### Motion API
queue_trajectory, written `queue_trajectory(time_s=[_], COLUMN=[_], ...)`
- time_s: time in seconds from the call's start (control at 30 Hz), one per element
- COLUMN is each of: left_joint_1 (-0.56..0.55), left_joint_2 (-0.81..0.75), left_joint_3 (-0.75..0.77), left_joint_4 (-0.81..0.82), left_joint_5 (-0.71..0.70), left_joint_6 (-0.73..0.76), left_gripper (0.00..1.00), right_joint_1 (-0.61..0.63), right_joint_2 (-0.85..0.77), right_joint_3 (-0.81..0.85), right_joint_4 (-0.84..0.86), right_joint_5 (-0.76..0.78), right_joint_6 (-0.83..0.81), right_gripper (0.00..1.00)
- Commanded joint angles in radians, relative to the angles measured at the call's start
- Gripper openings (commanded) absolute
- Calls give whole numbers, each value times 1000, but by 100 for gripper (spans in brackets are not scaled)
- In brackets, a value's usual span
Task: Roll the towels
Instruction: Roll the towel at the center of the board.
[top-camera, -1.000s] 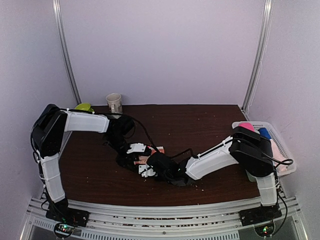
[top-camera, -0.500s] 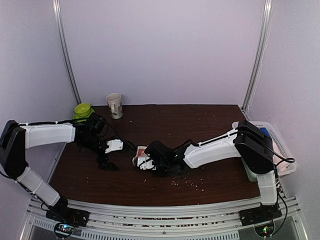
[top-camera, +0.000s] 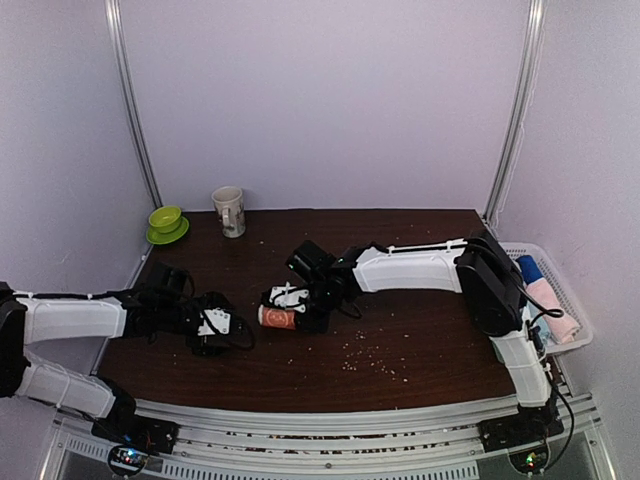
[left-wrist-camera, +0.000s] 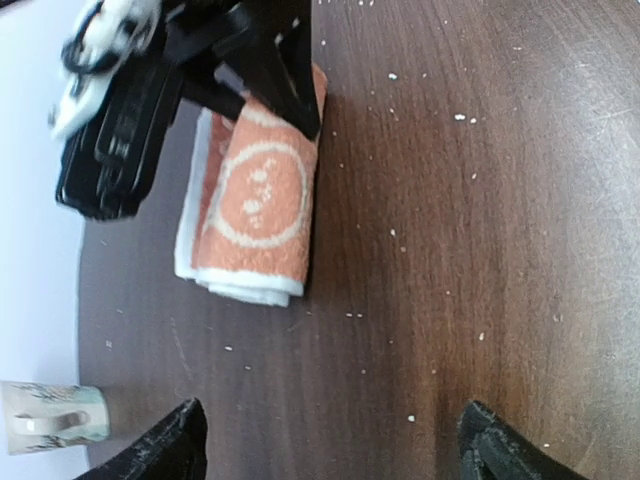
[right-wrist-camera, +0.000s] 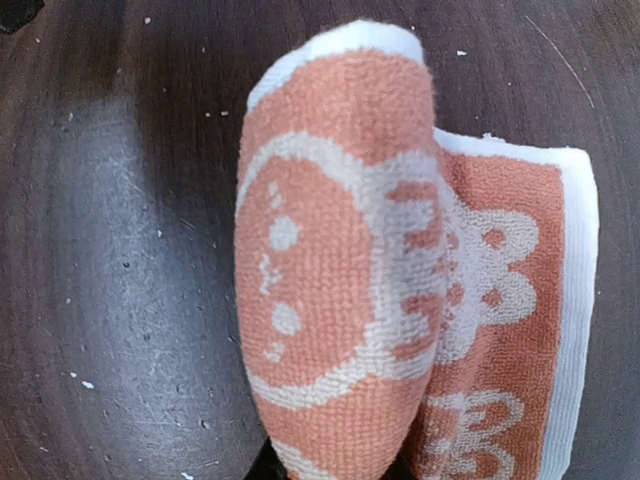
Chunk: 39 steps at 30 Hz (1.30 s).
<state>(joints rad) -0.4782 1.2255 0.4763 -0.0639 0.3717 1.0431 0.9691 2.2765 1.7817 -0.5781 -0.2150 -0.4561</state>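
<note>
Right gripper (top-camera: 292, 303) clamped on orange towel (top-camera: 277, 318); roll axis points at left gripper (top-camera: 226, 328); its fingers apart, empty, well apart.

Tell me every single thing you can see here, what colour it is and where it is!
table: 1, dark brown, under everything
towel: 1, orange with white prints, middle of the table, partly rolled
cup: 1, pale with a pattern, far left of the table
bowl: 1, green, far left corner, beside the cup
basket: 1, white, right edge of the table
blue roll: 1, blue, in the basket
pink roll: 1, pale pink, in the basket
crumbs: many, white, scattered on the table
left gripper: 1, black fingers, open, apart from the towel
right gripper: 1, black and white, shut on the towel
</note>
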Motion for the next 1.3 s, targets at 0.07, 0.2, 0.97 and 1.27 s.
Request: queue_trajectory(time_s=[0.07,0.2,0.97,1.27], left_joint_1=[-38,-100,-313,-339], left_joint_2=[-66,-53,169,222], left_joint_3=[-57,-76,-52,-65], left_joint_4=[195,262,414,475], left_joint_5=[0,-56,-246,-274], left_joint_6=[60,77,120,108], left_gripper=[83,79,71,64], right_joint_1=[-39,-70,-79,-79], right_joint_2=[153,218,224,232], right_joint_3=[168,246,217,203], right_joint_4=[-310,-378,-379,-339], right_joint_5=[-276,-366,-677,-707], right_joint_6=[81,139,202,235], right_gripper=[8,10,13,14])
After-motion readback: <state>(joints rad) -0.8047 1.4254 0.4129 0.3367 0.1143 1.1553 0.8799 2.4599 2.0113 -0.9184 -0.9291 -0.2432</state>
